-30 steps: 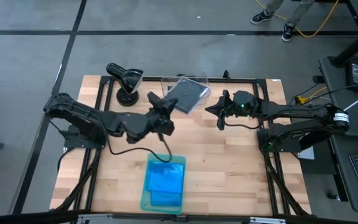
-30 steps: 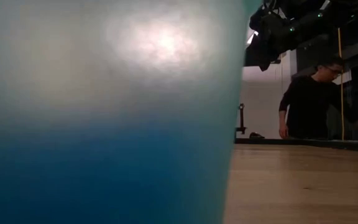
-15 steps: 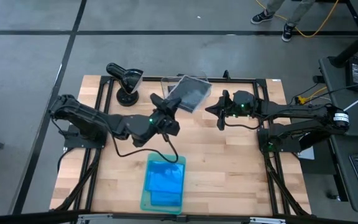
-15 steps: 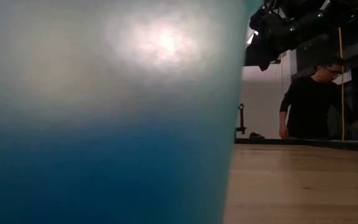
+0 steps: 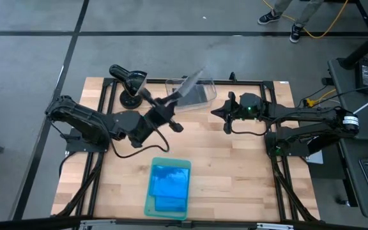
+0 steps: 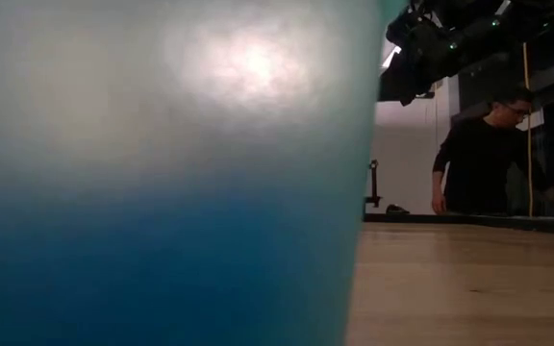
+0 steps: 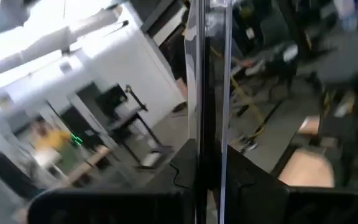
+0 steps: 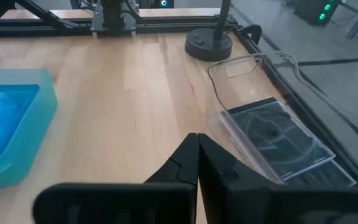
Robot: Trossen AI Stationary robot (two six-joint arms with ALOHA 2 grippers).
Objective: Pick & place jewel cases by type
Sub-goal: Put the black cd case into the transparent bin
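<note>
My left gripper (image 5: 171, 103) is shut on a dark grey/clear jewel case (image 5: 189, 85), held on edge over the clear bin (image 5: 200, 97) at the far middle of the table. In the left wrist view the case (image 7: 207, 74) shows edge-on. Another grey case (image 8: 277, 138) with a disc lies in the bin (image 8: 241, 68). Blue cases (image 5: 169, 183) lie in the pale green tray (image 5: 149, 207) near the front edge. My right gripper (image 5: 226, 119) is shut and empty, right of the bin. My left gripper pinches the grey case between its two fingers at the case's near edge (image 7: 207, 163), one finger on each flat face. The fingers come slanting from the table's near left toward the bin. The case is lifted clear and stands on edge, tilted, above the bin.
A black stand with a round base (image 5: 130, 97) is at the far left of the table. The tray's wall (image 6: 162, 192) fills most of the low view. A person (image 6: 484, 154) stands beyond the far edge. Bare wood lies between tray and bin.
My left gripper has turned about its wrist, and the grey case has gone from lying flat to standing on edge over the bin. The gripper has risen slightly. My right arm has kept still.
</note>
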